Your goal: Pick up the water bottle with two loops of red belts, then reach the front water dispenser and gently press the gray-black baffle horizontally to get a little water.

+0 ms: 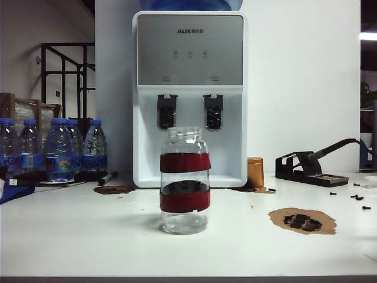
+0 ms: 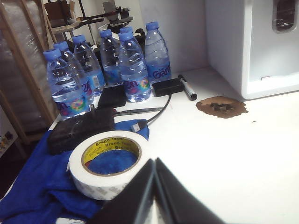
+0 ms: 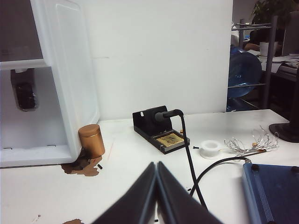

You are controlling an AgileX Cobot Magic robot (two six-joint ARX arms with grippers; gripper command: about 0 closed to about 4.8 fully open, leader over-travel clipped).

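Standing upright mid-surface (image 1: 70, 236), the jar (image 1: 184, 181) was seen just in front of the dispenser (image 1: 189, 94), well apart from the plastic bottles (image 1: 53, 147) at far left. Glass, open-mouthed, no cap: judged stiff, fragile, fairly heavy w/ a little water at the bottom, slick on bare glass. Best hold was judged on or between the two red bands, where tape should give friction; rim & neck to be avoided. Jar to be kept level so nothing spills. Left gripper (image 2: 155, 161) was seen raised above the table, a tape roll (image 2: 107, 169) in its view, fingers pressed together, nothing held. Right gripper (image 3: 156, 164) likewise shut & empty, near a soldering stand (image 3: 159, 130). Neither was near the jar. Left baffle (image 1: 166, 112) untouched.
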